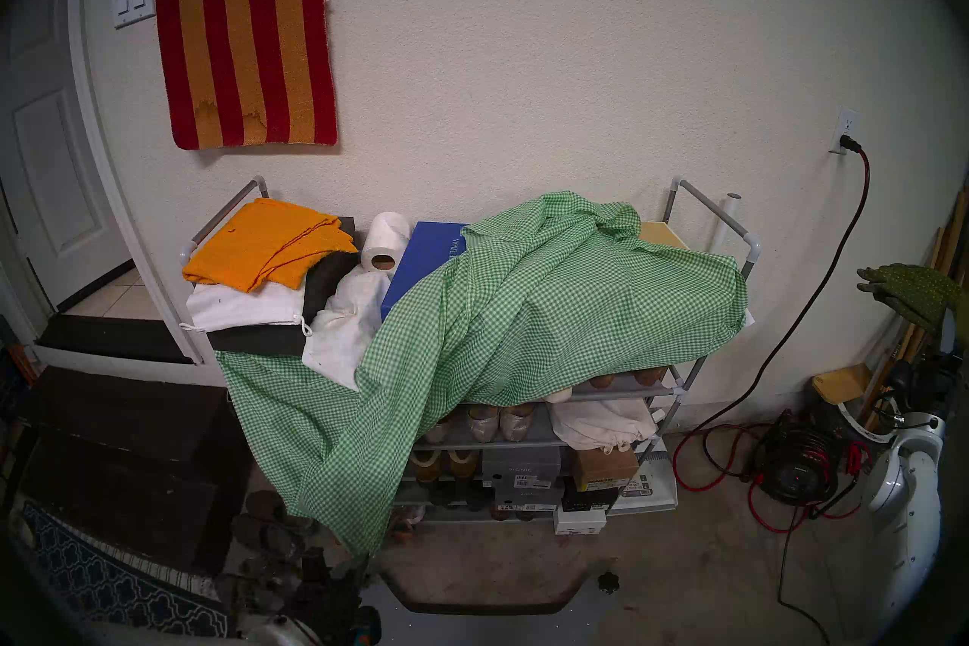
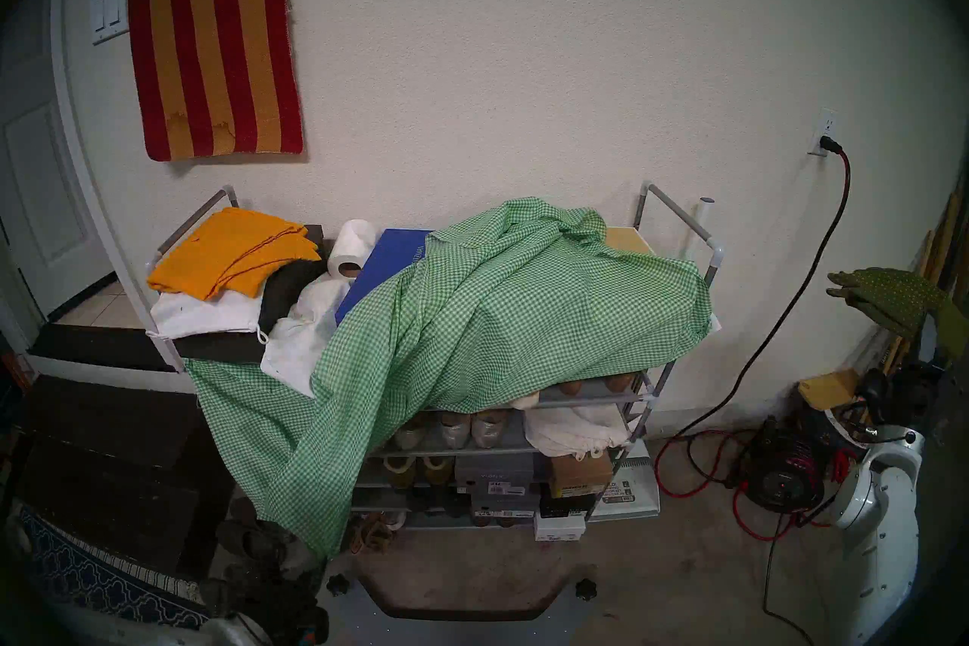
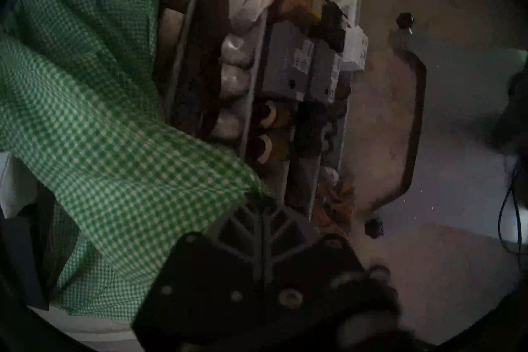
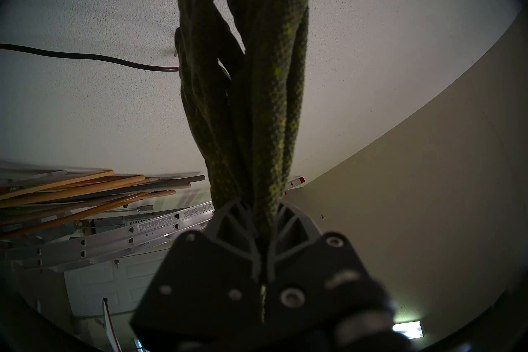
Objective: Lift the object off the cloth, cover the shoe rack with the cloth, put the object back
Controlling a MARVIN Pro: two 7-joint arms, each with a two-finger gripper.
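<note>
The green-and-white gingham cloth [image 1: 550,304] lies bunched over the right part of the shoe rack's [image 1: 705,205] top and hangs down its front left to the floor. My left gripper [image 3: 261,201] is shut on the cloth's [image 3: 114,160] lower corner, low in front of the rack [image 3: 251,91]. My right gripper [image 4: 263,211] is shut on the olive-green gloves [image 4: 257,80] and holds them up, far right of the rack, clear of the cloth. The gloves also show in the head views [image 1: 912,293] [image 2: 891,296].
On the rack's uncovered left top lie a folded orange cloth [image 1: 267,246], white bags [image 1: 346,314], a paper roll [image 1: 385,241] and a blue box [image 1: 424,262]. Dark steps stand left. A red cable and reel [image 1: 797,466] lie right. Tool handles [image 4: 71,191] lean behind.
</note>
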